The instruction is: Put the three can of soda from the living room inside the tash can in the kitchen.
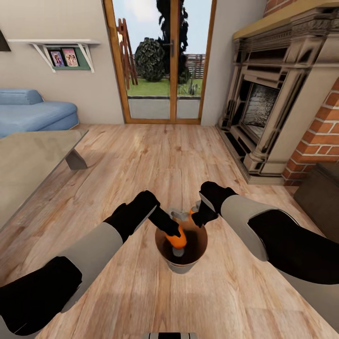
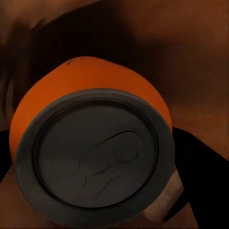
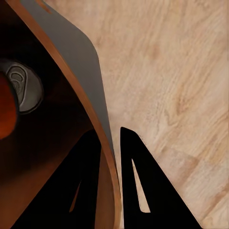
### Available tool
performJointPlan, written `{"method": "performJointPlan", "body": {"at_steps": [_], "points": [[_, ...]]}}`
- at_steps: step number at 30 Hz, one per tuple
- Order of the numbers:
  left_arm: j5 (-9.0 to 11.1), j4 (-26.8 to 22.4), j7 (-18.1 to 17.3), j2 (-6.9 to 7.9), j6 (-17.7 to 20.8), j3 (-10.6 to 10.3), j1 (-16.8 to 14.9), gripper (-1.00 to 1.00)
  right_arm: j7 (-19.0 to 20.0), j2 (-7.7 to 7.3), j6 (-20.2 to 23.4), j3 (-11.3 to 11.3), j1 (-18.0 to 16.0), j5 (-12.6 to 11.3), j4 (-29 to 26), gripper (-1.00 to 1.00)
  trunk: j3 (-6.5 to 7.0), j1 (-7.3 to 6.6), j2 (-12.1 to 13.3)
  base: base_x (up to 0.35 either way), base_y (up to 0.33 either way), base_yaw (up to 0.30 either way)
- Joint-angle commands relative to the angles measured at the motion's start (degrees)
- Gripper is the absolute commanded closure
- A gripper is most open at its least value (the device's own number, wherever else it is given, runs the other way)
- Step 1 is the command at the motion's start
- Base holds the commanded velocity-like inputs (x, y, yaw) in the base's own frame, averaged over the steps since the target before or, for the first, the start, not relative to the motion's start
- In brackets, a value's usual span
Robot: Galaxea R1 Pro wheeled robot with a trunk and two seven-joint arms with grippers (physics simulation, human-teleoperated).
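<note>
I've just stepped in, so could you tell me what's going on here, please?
The robot stands in the living room over the trash can on the wood floor. Its right gripper pinches the bin's rim, one finger inside and one outside. Its left gripper reaches into the bin, with an orange soda can right at it. Whether it grips that can isn't clear.

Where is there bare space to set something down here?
Open wood floor stretches between the grey low table and fireplace, toward the glass doors. It is crowded at the trash can, where both grippers and an orange can meet.
</note>
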Motion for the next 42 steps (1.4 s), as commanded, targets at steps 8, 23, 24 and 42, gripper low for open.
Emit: {"method": "performJointPlan", "body": {"at_steps": [8, 23, 24, 42], "points": [[0.14, 0.04, 2.02, 0.0, 0.03, -1.25, 1.1, 1.0, 0.33, 0.01, 0.13, -0.79, -0.06, -2.34, 0.02, 1.0, 0.01, -0.01, -0.01, 0.0, 0.0, 0.0], [0.15, -0.04, 3.14, 0.08, 0.03, -1.98, 1.5, 1.0, 0.31, 0.01, 0.13, -0.79, -0.02, -2.46, 0.1, 1.0, 0.01, -0.01, -0.01, 0.0, 0.0, 0.0], [0.17, -0.04, 3.15, 0.08, 0.03, -1.98, 1.54, 1.0, 0.31, 0.01, 0.13, -0.79, -0.01, -2.46, 0.1, 1.0, 0.01, -0.01, -0.01, 0.0, 0.0, 0.0], [0.3, -0.04, 3.19, 0.12, 0.03, -2.02, 1.7, -1.0, 0.32, 0.01, 0.13, -0.8, 0.04, -2.46, 0.06, 1.0, 0.01, -0.01, -0.01, 0.0, 0.0, 0.0]]}}
